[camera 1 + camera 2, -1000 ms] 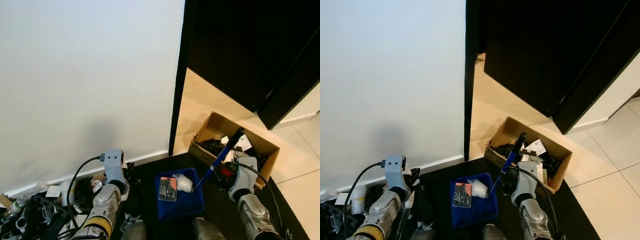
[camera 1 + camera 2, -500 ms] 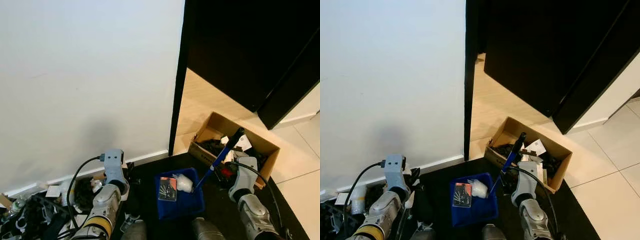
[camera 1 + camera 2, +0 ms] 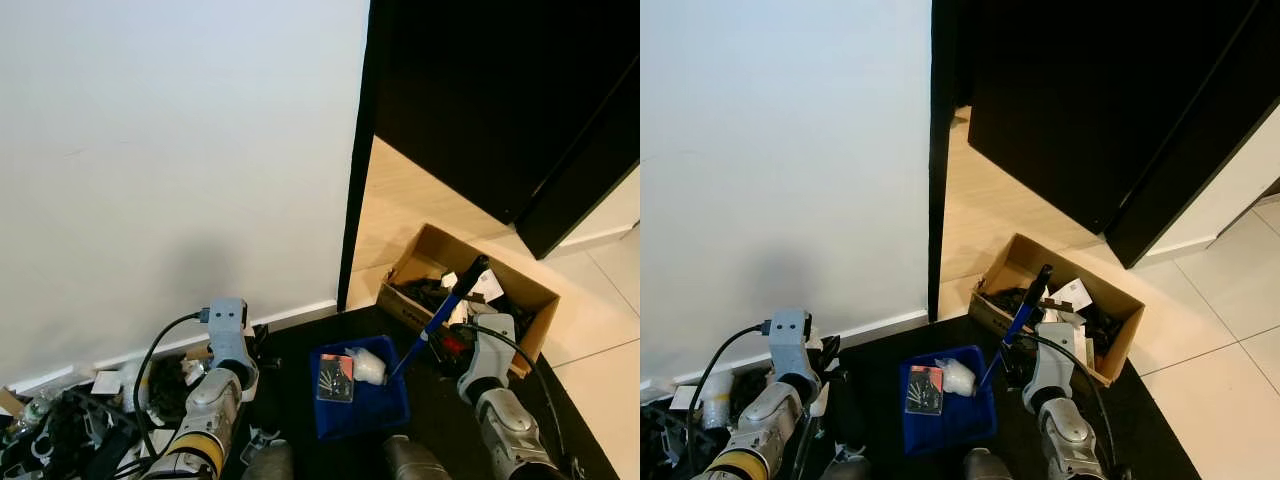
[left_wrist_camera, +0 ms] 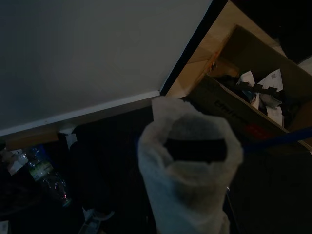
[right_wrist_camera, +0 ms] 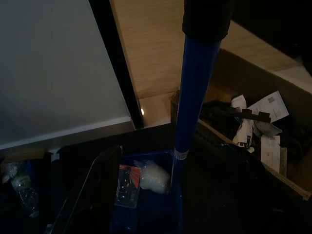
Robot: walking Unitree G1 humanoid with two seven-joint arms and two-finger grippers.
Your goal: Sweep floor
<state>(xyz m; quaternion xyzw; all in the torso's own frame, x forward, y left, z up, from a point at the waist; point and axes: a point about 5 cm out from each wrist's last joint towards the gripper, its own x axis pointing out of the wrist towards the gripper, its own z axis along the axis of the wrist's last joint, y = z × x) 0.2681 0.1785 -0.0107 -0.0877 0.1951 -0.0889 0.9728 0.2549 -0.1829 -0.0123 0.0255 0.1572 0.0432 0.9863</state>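
**Dustpan on the mat, handle by our right arm**

We see the blue dustpan (image 3: 360,403) on the black mat (image 3: 440,410), holding a white wad (image 3: 367,367) and a red packet (image 3: 335,378). Its handle (image 3: 438,318) slants up beside our right gripper (image 3: 452,345); whether those fingers pinch it, we cannot tell. Our left gripper (image 4: 192,161) clamps a handle wrapped in white material (image 4: 187,192). A cardboard box (image 3: 530,290) sits just beyond.
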